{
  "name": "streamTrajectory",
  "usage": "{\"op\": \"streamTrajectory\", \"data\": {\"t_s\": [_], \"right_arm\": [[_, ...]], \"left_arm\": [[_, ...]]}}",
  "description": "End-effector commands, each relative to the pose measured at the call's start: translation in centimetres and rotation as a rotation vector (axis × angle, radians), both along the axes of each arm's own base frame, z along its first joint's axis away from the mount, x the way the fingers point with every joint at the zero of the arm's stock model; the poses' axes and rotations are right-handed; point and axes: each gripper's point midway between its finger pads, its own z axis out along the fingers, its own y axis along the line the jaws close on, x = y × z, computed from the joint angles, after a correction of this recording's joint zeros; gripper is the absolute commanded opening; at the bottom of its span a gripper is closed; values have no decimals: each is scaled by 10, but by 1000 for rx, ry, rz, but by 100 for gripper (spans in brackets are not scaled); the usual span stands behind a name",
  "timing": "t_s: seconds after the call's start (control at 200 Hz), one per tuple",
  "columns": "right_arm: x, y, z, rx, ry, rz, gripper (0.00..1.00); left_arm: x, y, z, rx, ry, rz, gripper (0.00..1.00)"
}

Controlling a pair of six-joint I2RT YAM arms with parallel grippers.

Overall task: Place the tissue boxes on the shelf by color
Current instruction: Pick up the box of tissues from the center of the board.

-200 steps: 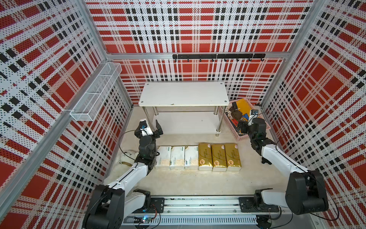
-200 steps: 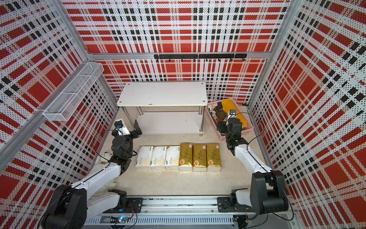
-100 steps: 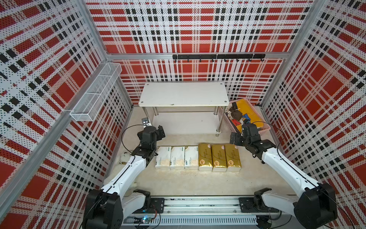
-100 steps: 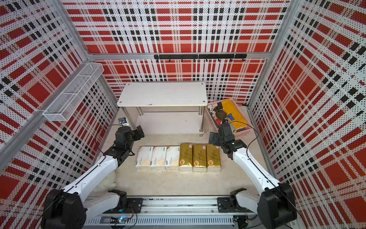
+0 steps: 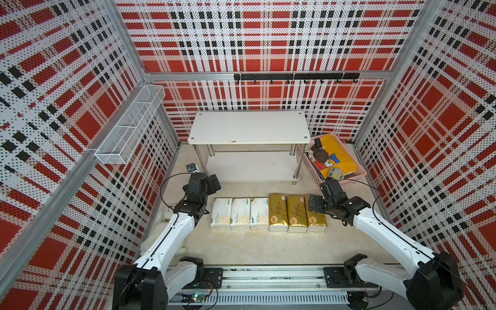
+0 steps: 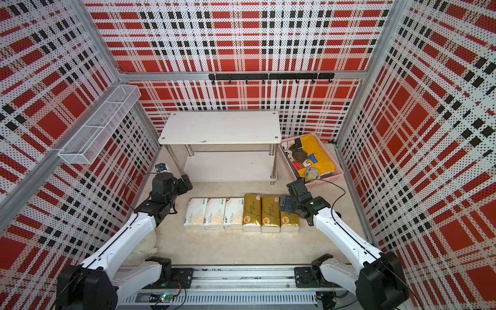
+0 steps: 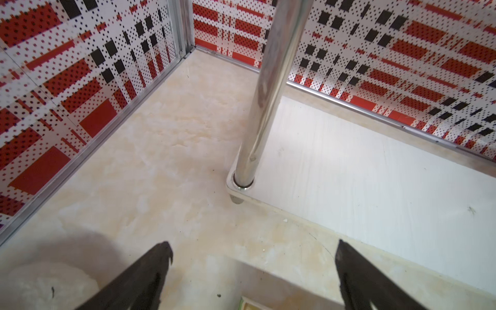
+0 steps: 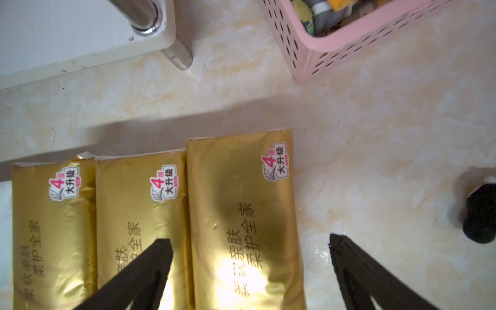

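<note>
Since a second ago, dipped the left gripper beside the shelf leg, centre-left, and swung the right gripper from the basket out over the rightmost gold pack. See white packs lower right of the left gripper, apart. Kept both spread wide, holding nothing, touching nothing visible.

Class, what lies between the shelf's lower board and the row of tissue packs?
Only bare floor, in both top views; the open left gripper hangs above that strip's left end.
</note>
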Motion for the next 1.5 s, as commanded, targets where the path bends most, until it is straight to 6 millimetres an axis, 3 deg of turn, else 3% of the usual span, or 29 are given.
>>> {"op": "streamTrajectory", "data": {"t_s": [0.0,0.135,1.067,1.493], "right_arm": [[-6,1,3,2,0,-4,100],[-6,4,2,-3,5,13,100],[-12,13,-17,-9,53,62,100],[-16,12,-44,-35,103,74,99]], "left_arm": [[1,0,-3,-18,42,-8,99],[0,0,-10,-23,60,-12,99],[8,-3,3,-54,32,1,99],[6,-2,5,-55,23,3,99]]}}
